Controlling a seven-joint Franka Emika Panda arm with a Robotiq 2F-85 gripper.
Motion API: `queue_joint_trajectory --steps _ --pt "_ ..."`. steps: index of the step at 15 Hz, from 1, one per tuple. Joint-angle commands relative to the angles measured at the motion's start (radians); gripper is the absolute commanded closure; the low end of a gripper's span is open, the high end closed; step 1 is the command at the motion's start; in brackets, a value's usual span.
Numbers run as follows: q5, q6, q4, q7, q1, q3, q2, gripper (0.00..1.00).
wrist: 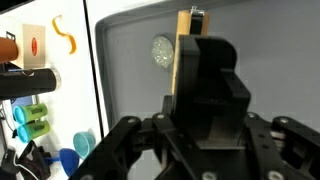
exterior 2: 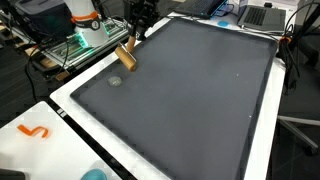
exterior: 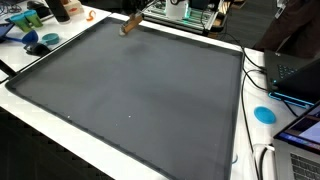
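Covering a white table (exterior: 45, 132) lies a grey mat (exterior: 130, 100). The gripper (exterior 2: 132, 43) clamps a wooden block (exterior 2: 126, 56) above the mat; the wrist view misses the blue disc (exterior: 264, 113).

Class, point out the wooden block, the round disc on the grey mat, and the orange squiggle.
wooden block (exterior 2: 126, 56): in an exterior view, middle of its tilted face.
round disc (exterior 2: 115, 82): in an exterior view, its centre.
orange squiggle (exterior 2: 33, 131): in an exterior view, middle of its curve.
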Motion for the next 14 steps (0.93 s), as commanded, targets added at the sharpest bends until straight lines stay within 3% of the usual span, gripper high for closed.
queue_joint_trajectory --steps 1,8,14 --pt "0.061 -0.018 -0.001 -0.051 0.014 -0.017 -0.041 0.75" --pt "0.122 -0.006 0.024 -0.145 -0.011 -0.055 -0.098 0.75" --pt "0.221 0.063 0.031 -0.351 -0.054 -0.153 -0.168 0.75"
